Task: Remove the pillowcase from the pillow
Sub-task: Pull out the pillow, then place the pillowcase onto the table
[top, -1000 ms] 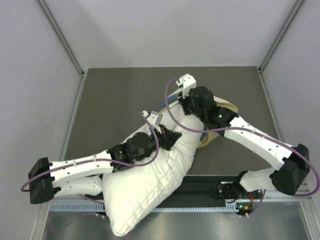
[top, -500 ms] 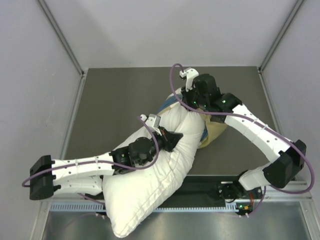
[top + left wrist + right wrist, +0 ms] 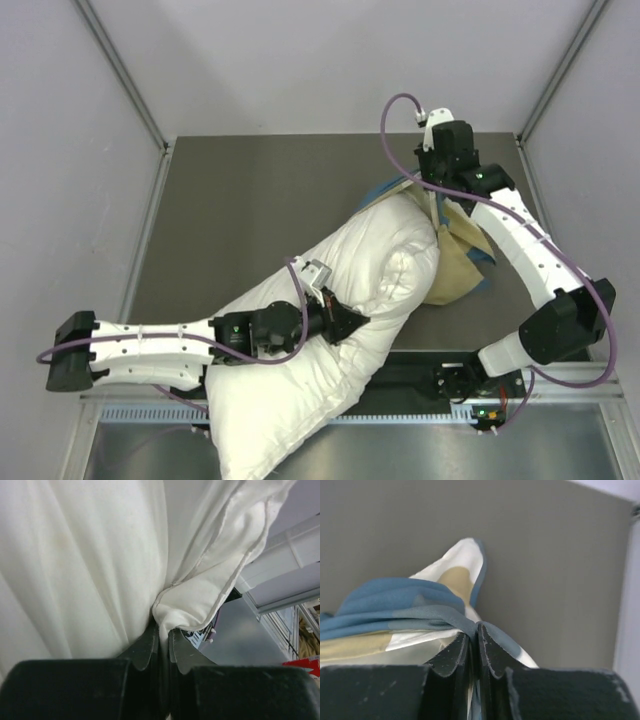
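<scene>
The white pillow point(image 3: 370, 270) lies slantwise from the near left edge toward the far right, and most of it is bare. The checked pillowcase point(image 3: 455, 272), tan and cream with a blue edge, is bunched around the pillow's far right end. My left gripper point(image 3: 352, 322) is shut on a fold of the pillow point(image 3: 75, 555) at its seam; in the left wrist view the gripper point(image 3: 164, 632) pinches white fabric. My right gripper point(image 3: 432, 198) is far right, shut on the pillowcase point(image 3: 395, 600); in the right wrist view the gripper point(image 3: 474, 630) clamps its blue edge.
The dark grey table point(image 3: 240, 200) is walled in by pale panels on the left, right and back. A metal rail point(image 3: 400, 412) runs along the near edge, and the pillow's near end hangs over it. The right arm's elbow point(image 3: 565, 325) juts toward the right wall.
My right gripper has moved right and toward the back wall, drawing the pillowcase off the pillow's far end. My left gripper has pulled nearer with the pillow. More white pillow shows.
</scene>
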